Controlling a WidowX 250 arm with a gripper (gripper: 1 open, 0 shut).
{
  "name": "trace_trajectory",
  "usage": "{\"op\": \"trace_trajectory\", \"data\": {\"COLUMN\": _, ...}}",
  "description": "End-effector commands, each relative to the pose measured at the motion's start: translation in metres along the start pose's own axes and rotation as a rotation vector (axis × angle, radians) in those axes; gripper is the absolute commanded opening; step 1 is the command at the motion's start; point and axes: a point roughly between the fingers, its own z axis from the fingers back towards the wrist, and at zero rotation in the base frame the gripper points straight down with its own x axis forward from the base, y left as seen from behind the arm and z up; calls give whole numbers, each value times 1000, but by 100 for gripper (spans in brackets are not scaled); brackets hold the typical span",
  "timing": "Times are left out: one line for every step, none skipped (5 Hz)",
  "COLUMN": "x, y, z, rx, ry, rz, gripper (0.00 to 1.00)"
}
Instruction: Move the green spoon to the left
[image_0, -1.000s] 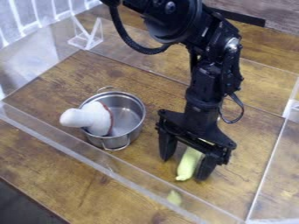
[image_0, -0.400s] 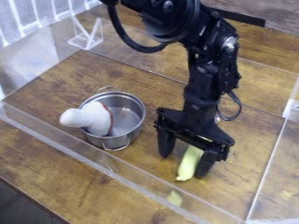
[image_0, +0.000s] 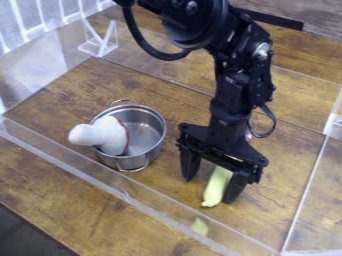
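Green spoon, with its thick yellow-green plastic handle, lies on the brown wooden tabletop at about five o'clock from the middle of the view. Its handle runs roughly from twelve to six o'clock, and the lower end pokes out below the gripper. The small metal bowl of the spoon is hidden.

The black two-fingered gripper of the dark robot arm points straight down over the spoon. Its jaws stand apart, one finger on each side of the handle, so the spoon sits between them. Whether the fingers touch the handle cannot be told.

At about ten o'clock from the spoon, just beside the gripper, stands a small round silver metal pot. A white mushroom-shaped object with a round head leans out over the pot's rim toward nine o'clock.

A clear plastic wall borders the table, running from nine o'clock down to five o'clock along the near edge. It passes close below the spoon's lower end, and a faint yellow reflection shows in it there. The pot fills the space at about ten o'clock from the spoon. Bare wood lies open at ten to twelve o'clock from the pot, and a narrower strip of bare wood lies between the pot and the near wall.
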Motion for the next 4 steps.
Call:
{"op": "trace_trajectory", "data": {"x": 5, "y": 3, "z": 25, "rx": -14, "ry": -75, "rz": 16, "gripper": 100}}
{"op": "trace_trajectory", "data": {"x": 5, "y": 3, "z": 26, "rx": -12, "ry": -81, "rz": 21, "gripper": 100}}
{"op": "trace_trajectory", "data": {"x": 6, "y": 4, "z": 28, "rx": -15, "ry": -85, "rz": 23, "gripper": 0}}
{"op": "trace_trajectory", "data": {"x": 6, "y": 5, "z": 29, "rx": -15, "ry": -91, "rz": 23, "gripper": 0}}
